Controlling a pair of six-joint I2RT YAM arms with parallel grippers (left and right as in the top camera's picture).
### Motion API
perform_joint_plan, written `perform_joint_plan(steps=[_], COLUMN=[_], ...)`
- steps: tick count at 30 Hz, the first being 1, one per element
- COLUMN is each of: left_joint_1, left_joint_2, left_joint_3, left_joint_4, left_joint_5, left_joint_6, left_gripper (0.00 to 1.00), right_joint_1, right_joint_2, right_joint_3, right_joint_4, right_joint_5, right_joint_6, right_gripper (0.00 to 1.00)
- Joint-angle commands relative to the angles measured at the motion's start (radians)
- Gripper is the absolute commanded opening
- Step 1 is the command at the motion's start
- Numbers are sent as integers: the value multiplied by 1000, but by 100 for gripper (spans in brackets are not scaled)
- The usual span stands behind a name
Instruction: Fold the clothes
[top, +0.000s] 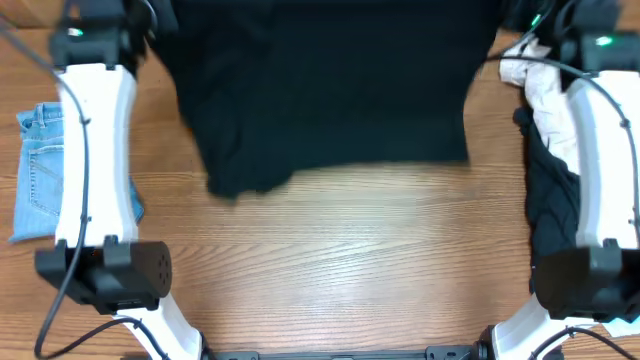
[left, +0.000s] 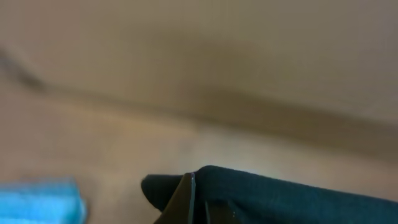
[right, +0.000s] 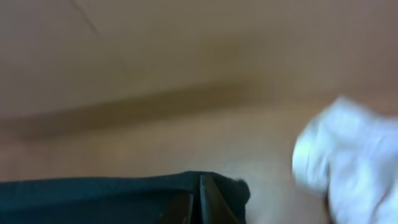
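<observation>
Closest to the left wrist lens, the left gripper (left: 186, 202) is clenched on one edge of the black top (left: 280, 199), and the cloth runs off toward 4 o'clock. Blurred light-blue jeans (left: 37, 199) lie at 8 o'clock on the wooden table (left: 124, 137). At the right wrist, the right gripper (right: 200, 202) pinches the top's other edge, the cloth trailing to 9 o'clock and an off-white shirt (right: 348, 162) blurred at 3 o'clock.

Only the overhead view shows most of the garment. It spreads wide across 12 o'clock, with its lower left corner rumpled. The left arm (top: 95, 130) and right arm (top: 600, 150) reach straight from 7 and 5 o'clock out to 11 and 1 o'clock, where their fingers cannot be made out. From above, the jeans lie at 9 o'clock beside the left arm. The shirt and a crumpled black garment (top: 550, 200) are heaped at 3 o'clock under the right arm.
</observation>
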Motion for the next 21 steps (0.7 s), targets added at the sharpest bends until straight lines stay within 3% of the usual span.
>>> perform_joint_plan(steps=[1, 6, 12, 16, 21], left_joint_1=[69, 72, 68, 47, 17], left_joint_2=[-80, -80, -14, 98, 239], left_joint_3=[277, 434, 374, 271, 84], left_joint_4=[-32, -247, -637, -785, -805], left_joint_5=[-48, 21, 179, 201, 227], left_joint_6=[55, 72, 72, 78, 135], left_gripper=[4, 4, 4, 4, 4], right_joint_1=[-23, -23, -23, -23, -23], right_joint_2=[-92, -92, -6, 48, 77], right_joint_3=[255, 350, 262, 92, -171], right_joint_4=[-85, -285, -560, -591, -513], right_joint_5=[127, 150, 172, 172, 171], right_joint_6=[15, -5, -5, -5, -5], right_gripper=[4, 4, 4, 4, 4])
